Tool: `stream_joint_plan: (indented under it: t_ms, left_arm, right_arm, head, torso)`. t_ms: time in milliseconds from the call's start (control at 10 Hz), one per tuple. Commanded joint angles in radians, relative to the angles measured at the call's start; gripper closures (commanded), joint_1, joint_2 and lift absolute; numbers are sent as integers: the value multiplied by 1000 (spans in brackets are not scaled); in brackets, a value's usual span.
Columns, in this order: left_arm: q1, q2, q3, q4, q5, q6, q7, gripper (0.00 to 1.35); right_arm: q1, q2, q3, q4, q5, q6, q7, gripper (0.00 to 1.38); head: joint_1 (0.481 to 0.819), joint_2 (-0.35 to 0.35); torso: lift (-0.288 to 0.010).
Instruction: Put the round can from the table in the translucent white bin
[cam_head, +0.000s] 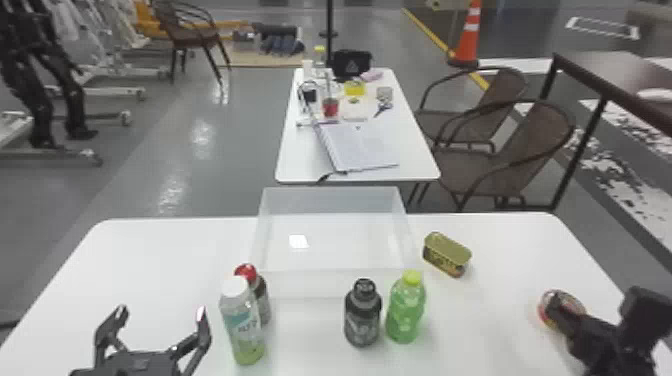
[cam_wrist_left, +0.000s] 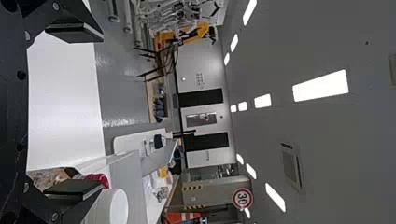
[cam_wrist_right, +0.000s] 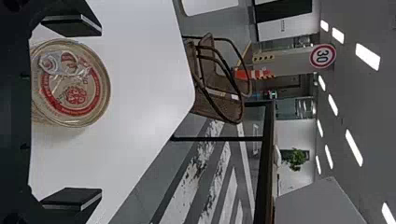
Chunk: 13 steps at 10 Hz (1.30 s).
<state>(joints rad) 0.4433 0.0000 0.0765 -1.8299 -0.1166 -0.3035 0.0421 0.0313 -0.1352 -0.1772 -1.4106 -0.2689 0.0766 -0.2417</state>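
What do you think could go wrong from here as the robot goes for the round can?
The open right gripper has the round can well off-centre, nearer one finger, so closing might shove or tip it before both fingers touch. On the way to the translucent white bin, a low carry could knock the rectangular tin beside it or the green bottle near its corner.
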Motion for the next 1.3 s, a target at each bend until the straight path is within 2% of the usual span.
stream_joint_plan:
  t_ms: [0,400,800,1200]
  left_arm:
    - [0,-3,0,1,2,0,-1,190]
    - [0,-3,-1,3,3,0,-2,190]
    - [0,-3,0,8,9,-6,-4,190]
    - [-3,-3,0,15,20,-12,-11,190]
  right_arm:
    - [-19,0,1,28,-21,42,1,87]
    - [-62,-3,1,88,-46,52,44,87]
    - [-94,0,1,145,-39,54,44,87]
    - [-136,-7,2,190,1,52,76,87]
  head:
    - [549,0]
    - [549,0]
    - [549,0]
    - [549,0]
  torso:
    - [-100]
    - [-100]
    - [-100]
    - [-100]
